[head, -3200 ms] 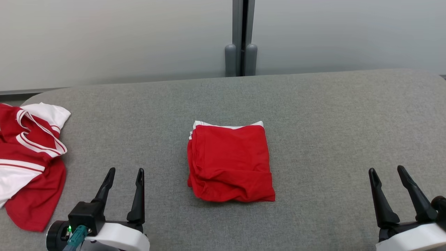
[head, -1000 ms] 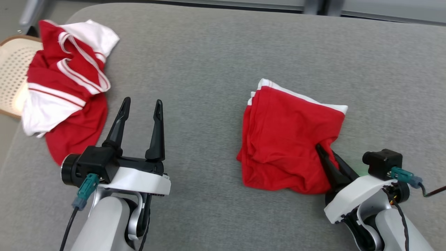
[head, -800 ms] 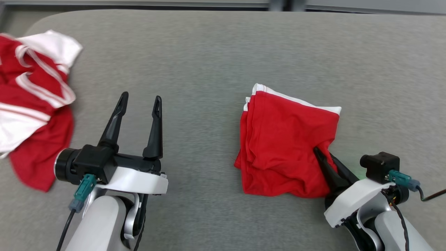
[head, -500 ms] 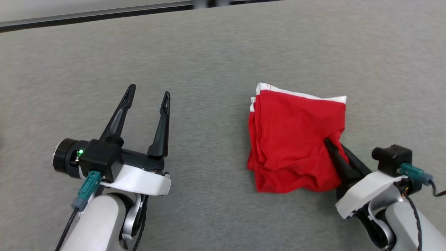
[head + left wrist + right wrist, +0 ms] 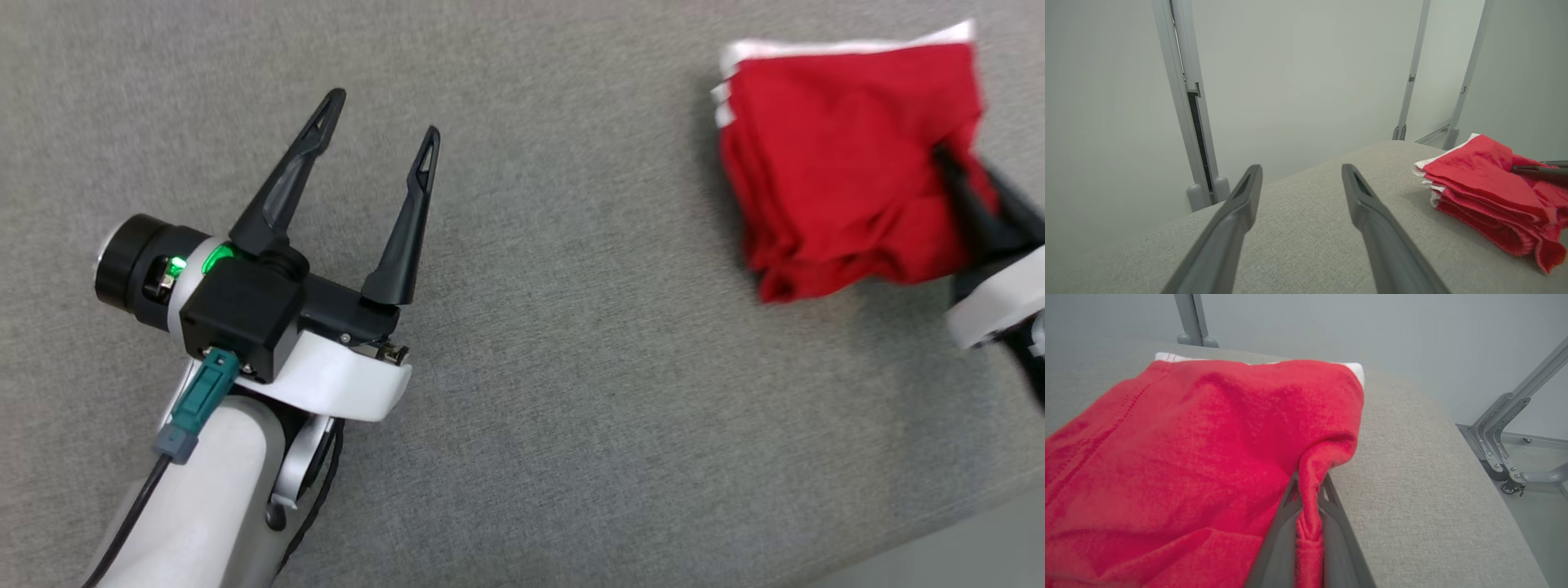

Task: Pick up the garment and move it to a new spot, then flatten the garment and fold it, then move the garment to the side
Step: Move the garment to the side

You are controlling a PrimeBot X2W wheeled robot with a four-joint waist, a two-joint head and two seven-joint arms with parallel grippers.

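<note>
The right claw (image 5: 1309,481) is pinched on a corner of the folded red garment (image 5: 833,155); it lies on the grey table (image 5: 571,367). The left claw (image 5: 382,114) stands wide apart, empty.

The garment (image 5: 841,155) lies folded on the table (image 5: 571,343), toward its far right. The right gripper (image 5: 945,159) is at the garment's right edge, with a fold of the cloth between its fingers. The left gripper (image 5: 383,113) is over the table on the left, well apart from the garment, with bare table between them. Behind the table stands a wall (image 5: 1290,81), with a post (image 5: 1186,102) just past the far edge. Right of the table, a frame (image 5: 1494,416) stands on the floor (image 5: 1535,465).
</note>
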